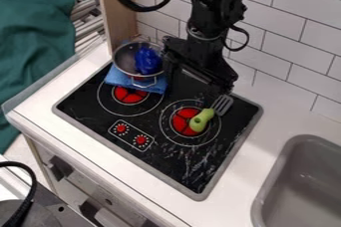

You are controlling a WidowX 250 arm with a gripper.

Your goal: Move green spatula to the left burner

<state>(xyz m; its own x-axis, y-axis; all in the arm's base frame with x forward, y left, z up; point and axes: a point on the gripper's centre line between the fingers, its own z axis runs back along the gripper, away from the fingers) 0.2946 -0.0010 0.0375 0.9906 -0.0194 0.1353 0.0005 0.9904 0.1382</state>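
Note:
My gripper (192, 83) hangs over the back of the black stove, its fingers spread open with nothing between them. The spatula (202, 120) has a green handle lying on the red centre of the right burner (181, 124). Its grey slotted head (224, 104) points toward the back right, close beside and below the gripper's right finger. The left burner (128, 95) has a red centre too, and a folded blue cloth (117, 76) covers part of its back side.
A metal pot (124, 60) holding a blue object (148, 61) stands on the cloth at the back left. Two red knobs (140, 140) are at the stove's front. A grey sink (303, 183) lies at the right, and a tiled wall (293, 47) rises behind.

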